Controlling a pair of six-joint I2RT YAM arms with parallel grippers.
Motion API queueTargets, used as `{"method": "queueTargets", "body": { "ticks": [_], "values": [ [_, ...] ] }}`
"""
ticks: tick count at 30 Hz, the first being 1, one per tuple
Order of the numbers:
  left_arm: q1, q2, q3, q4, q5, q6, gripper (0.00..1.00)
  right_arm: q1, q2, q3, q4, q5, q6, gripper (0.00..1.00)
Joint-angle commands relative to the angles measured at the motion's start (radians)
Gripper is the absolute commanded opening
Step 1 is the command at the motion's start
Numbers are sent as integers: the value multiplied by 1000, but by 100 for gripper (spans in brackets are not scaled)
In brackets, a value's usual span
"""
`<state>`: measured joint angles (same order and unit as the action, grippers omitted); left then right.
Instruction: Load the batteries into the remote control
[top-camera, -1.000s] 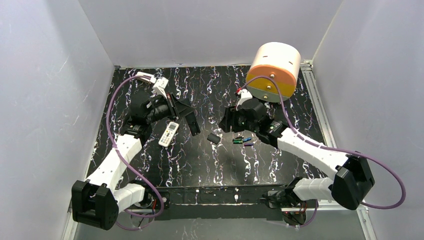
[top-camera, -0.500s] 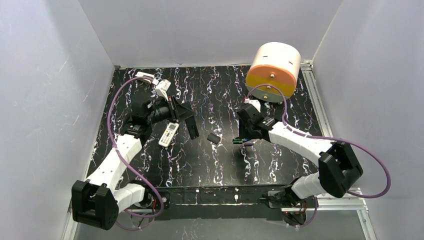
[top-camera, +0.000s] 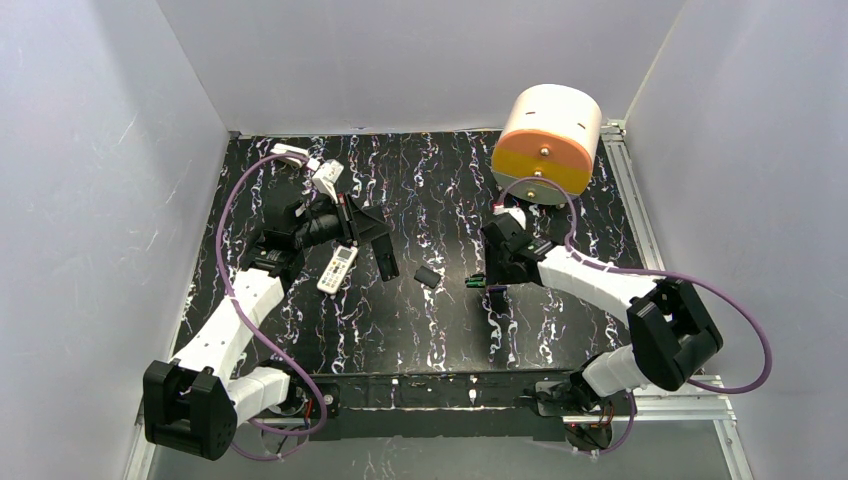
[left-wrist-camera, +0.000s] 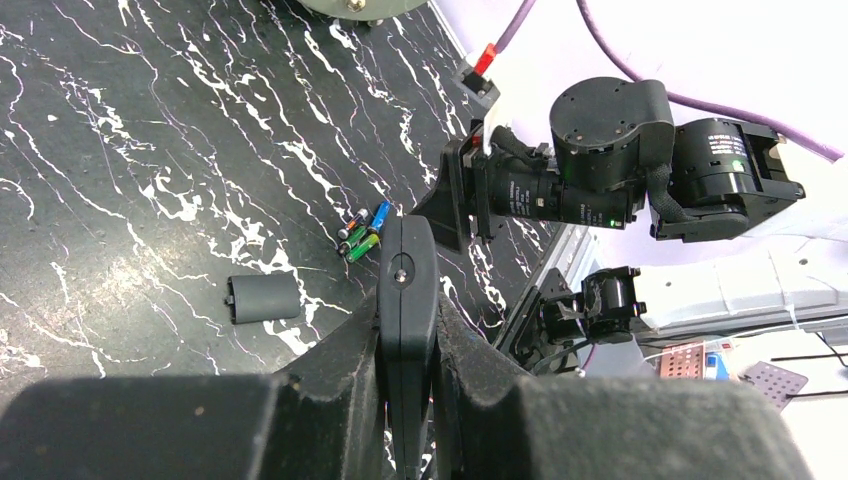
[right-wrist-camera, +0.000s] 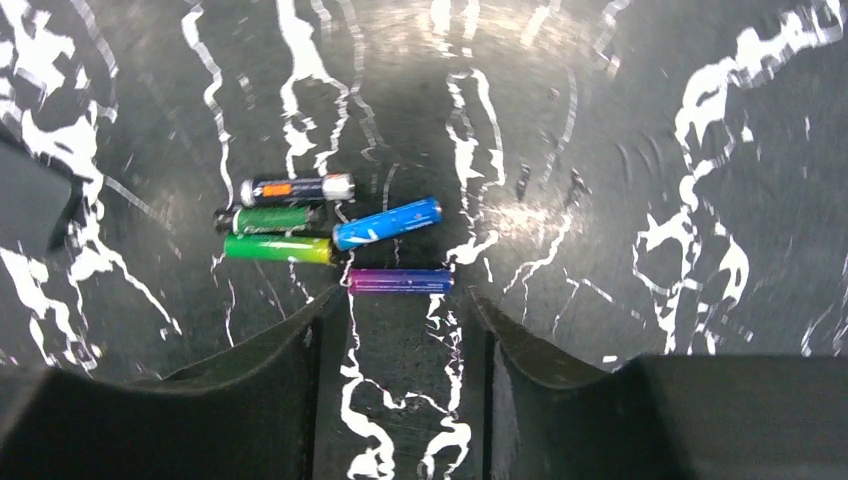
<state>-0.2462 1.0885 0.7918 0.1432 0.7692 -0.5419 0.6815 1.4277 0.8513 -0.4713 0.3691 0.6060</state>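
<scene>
overhead, the little cluster of green, blue and purple cylindrical batteries (top-camera: 485, 283) lies directly under the right tool (top-camera: 495, 289), well apart from the slim white plastic remote control (top-camera: 337, 268) beside the left tool (top-camera: 388, 265).

from the left wrist, that tool's jaws are almost together.

from the right wrist, the right tool is partly open; the purple battery (right-wrist-camera: 400, 281) lies just ahead of its tips, long axis running from finger to finger.

Probably a lab: white enclosure walls (top-camera: 100, 150) around a marbled tabletop (top-camera: 420, 330).
</scene>
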Motion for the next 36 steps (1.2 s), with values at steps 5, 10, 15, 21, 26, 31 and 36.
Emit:
{"method": "queueTargets", "body": {
  "ticks": [5, 10, 15, 21, 26, 31, 36],
  "values": [
    [-5, -22, 40, -7, 31, 5, 0, 1, 31, 62, -29, -165, -545, 59],
    [-5, -18, 50, -8, 39, 2, 0, 1, 69, 96, -49, -217, -656, 59],
    [-5, -18, 52, -8, 33, 2, 0, 1, 69, 95, -89, -234, -755, 59],
    [-5, -5, 60, -4, 37, -28, 0, 1, 64, 65, -72, -239, -854, 53],
    [-5, 7, 75, 8, 63, -46, 0, 1, 89, 48, -37, -275, -893, 51],
    [-5, 8, 75, 7, 60, -52, 0, 1, 112, 41, -4, -286, -910, 50],
    [-5, 14, 73, 7, 64, -55, 0, 1, 135, 32, 19, -266, -938, 48]
  ]
}}
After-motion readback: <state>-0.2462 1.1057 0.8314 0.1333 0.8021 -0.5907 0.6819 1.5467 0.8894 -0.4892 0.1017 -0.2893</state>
